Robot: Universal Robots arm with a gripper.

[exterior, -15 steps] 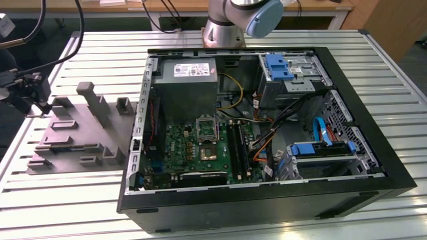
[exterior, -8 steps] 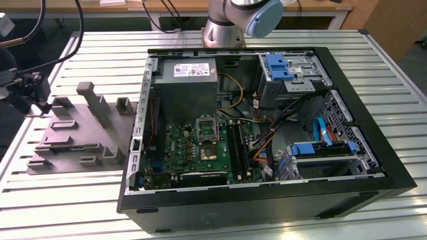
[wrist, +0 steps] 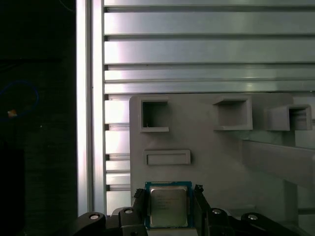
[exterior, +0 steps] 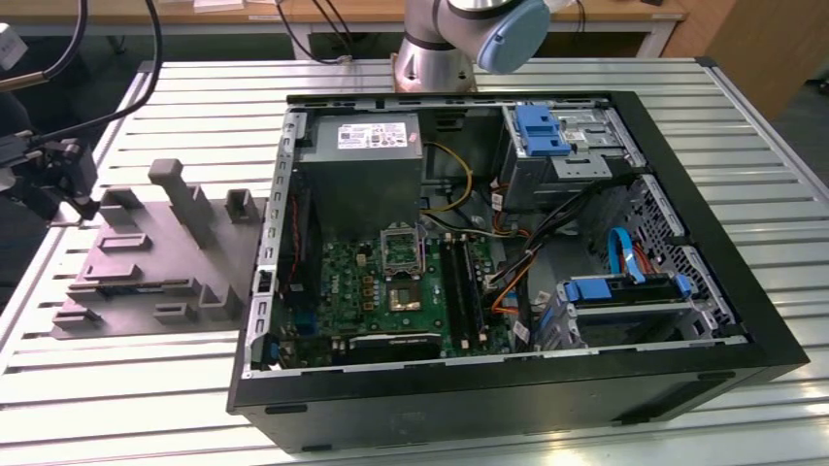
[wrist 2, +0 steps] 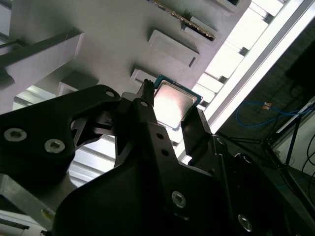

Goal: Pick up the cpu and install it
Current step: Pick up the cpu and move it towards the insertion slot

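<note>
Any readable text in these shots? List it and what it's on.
No text here can be read.
On the cpu lid in the first wrist view: printed lines, too small to read.
On the power supply in the exterior view: white label, print too blurred to read.

There are one cpu (wrist: 168,206), one gripper (wrist: 169,191) with two jaws, one grey moulded tray (exterior: 136,286), one open computer case (exterior: 518,400) holding one power supply box (exterior: 369,165), one motherboard (exterior: 382,286) and two blue drive brackets (exterior: 541,129), and one robot arm (exterior: 473,29), all on one slatted surface (exterior: 130,388).
</note>
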